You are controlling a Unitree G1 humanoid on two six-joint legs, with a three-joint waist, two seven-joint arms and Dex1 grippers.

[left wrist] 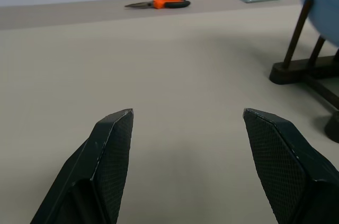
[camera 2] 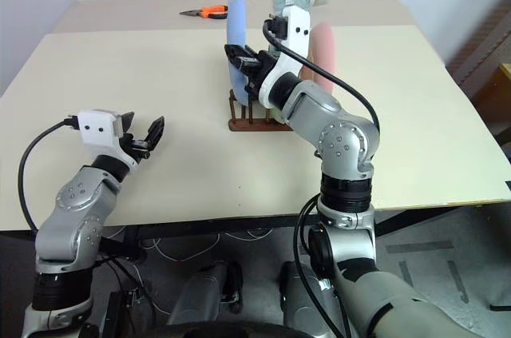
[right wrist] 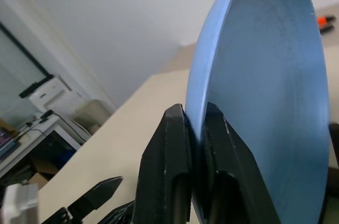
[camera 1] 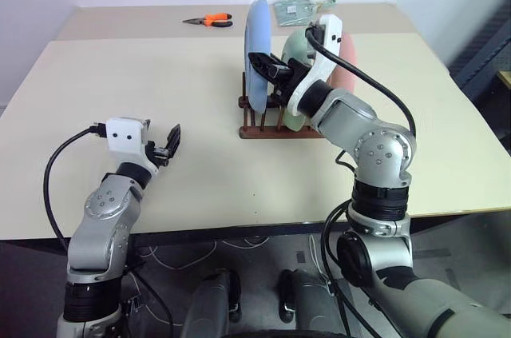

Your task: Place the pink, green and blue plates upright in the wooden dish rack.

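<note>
Blue plate [right wrist: 265, 91] rim sits pinched between the right fingers [right wrist: 175, 150].

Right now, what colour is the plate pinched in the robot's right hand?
Blue. The plate shows best in the right wrist view, its rim between the right hand fingers.

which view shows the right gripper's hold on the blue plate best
The right wrist view: the right gripper has its jaws on either side of the rim of the blue plate, seen close up. The eye views show the plate upright in the wooden dish rack; the left wrist view catches just its edge.
</note>
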